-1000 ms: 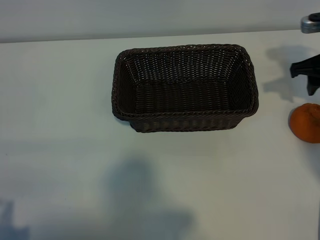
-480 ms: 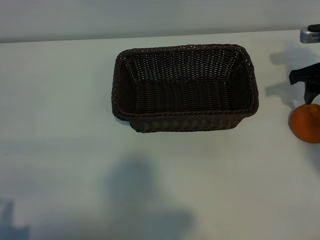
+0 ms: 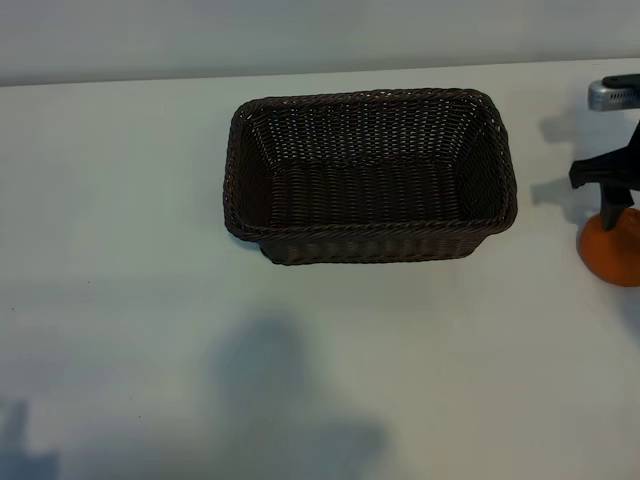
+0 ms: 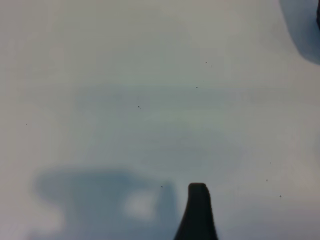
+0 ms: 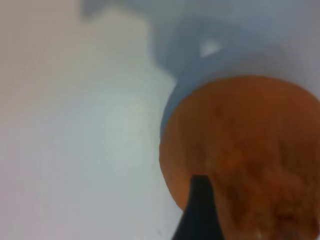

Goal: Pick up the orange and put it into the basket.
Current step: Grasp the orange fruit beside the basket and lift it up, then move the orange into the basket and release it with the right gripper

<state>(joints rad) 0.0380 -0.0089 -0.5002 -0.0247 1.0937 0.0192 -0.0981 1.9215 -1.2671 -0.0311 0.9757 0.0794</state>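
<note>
- Jaws of the right gripper [image 3: 612, 200] stand apart, pointing down at the orange [image 3: 614, 248] at the right edge of the exterior view; one dark finger [image 3: 597, 174] shows plainly there, and the other is cut off by the frame edge.
- From the right wrist view, one dark fingertip [image 5: 199, 210] overlaps the near side of the orange [image 5: 240, 155], which fills much of that view; whether the tip touches the skin I cannot tell.
- Nothing is clamped: the fruit sits on the white worktop [image 3: 120, 250], with the open jaws just above or at its top.
- Jaws of the left gripper [image 4: 198, 212] are also apart and empty; only one fingertip shows in its wrist view, over bare worktop [image 4: 125, 75], and that arm does not appear in the exterior view, so it looks parked.
- Outward from the fruit, the basket [image 3: 370, 245] stands near the middle of the worktop, well apart from the orange, with nothing visible inside.
- Progress, as I judge it: the approach is nearly finished, but the grasp is not yet made.
- Left to do: lower around the fruit, close, lift, carry it across to the basket and release it inside.
</note>
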